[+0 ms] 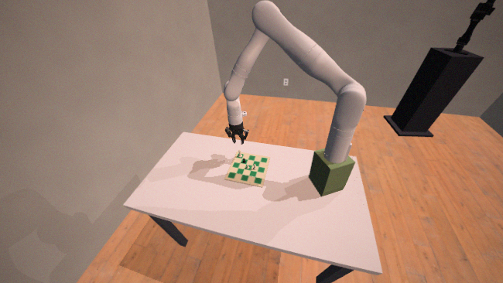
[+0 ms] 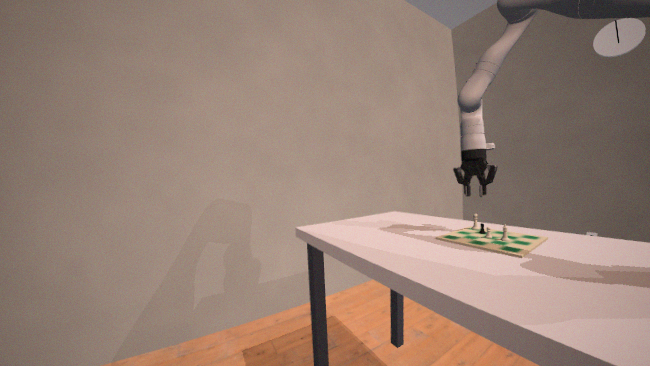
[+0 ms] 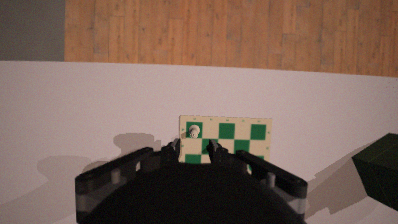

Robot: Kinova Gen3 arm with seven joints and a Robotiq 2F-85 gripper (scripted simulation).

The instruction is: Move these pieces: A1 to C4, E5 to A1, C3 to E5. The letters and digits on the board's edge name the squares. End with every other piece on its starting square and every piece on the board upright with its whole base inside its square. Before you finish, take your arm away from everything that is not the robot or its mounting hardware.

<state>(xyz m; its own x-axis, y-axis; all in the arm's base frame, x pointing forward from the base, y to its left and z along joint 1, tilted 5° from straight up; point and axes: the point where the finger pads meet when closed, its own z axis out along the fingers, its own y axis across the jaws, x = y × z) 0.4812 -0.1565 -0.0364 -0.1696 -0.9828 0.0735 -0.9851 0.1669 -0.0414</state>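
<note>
My gripper [image 1: 238,143] [image 2: 475,193] [image 3: 194,145] is open and empty, well above the far-left part of the green and cream board [image 1: 251,183] [image 2: 492,248] [image 3: 269,140]. A tall white piece [image 1: 240,154] [image 2: 475,221] [image 3: 194,131] stands upright on the far-left green corner square. A small black piece [image 1: 244,161] [image 2: 482,228] stands diagonally inward from it. A short white piece [image 1: 248,167] [image 2: 488,233] stands on the centre square. Another tall white piece [image 1: 254,166] [image 2: 505,232] stands just right of it. The edge labels are too small to read. My gripper hides the nearer squares in the wrist view.
The board lies on a pale table [image 1: 217,216] [image 2: 350,225] [image 3: 100,100]. The arm's green base block [image 1: 333,178] [image 3: 380,167] stands right of the board. Arm shadows fall across the table. The table's far edge lies beyond the board.
</note>
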